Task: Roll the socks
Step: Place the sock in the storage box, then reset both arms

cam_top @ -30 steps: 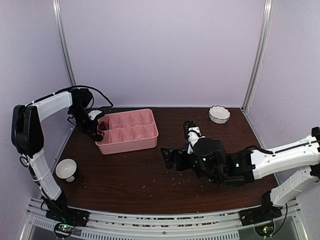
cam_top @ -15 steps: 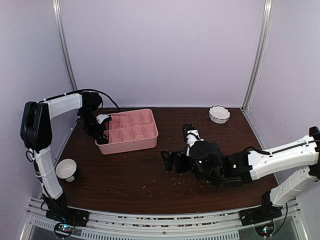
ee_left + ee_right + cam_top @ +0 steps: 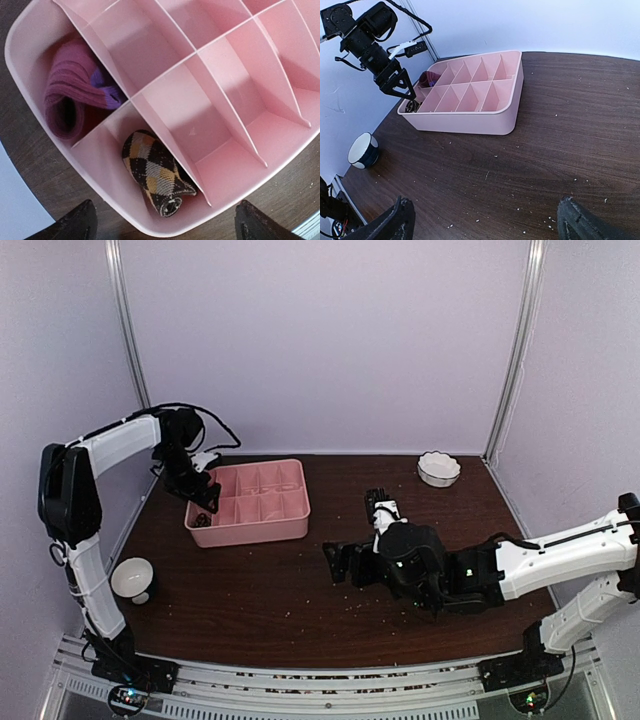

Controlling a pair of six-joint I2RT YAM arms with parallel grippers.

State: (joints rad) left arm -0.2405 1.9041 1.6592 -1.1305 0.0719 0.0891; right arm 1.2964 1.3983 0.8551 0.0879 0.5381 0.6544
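Fingers (image 3: 82, 222) wide, empty on L gripper (image 3: 165, 225) + R gripper (image 3: 485, 220); checkered sock (image 3: 152, 172) lower left, prob soft/light, pinch mid-roll.

From above, the checkered sock (image 3: 203, 521) is a dark speck, perhaps partly under the left hand (image 3: 205, 507).

Left fingers (image 3: 80, 222) opened, checkered sock (image 3: 155, 172) dropped into tray (image 3: 280, 135) corner, tray shifted left

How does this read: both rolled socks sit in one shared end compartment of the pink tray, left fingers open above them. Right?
Not quite. The left wrist view shows the magenta sock and the checkered sock in two neighbouring end compartments of the pink tray, a divider between them. The left fingers are open above them.
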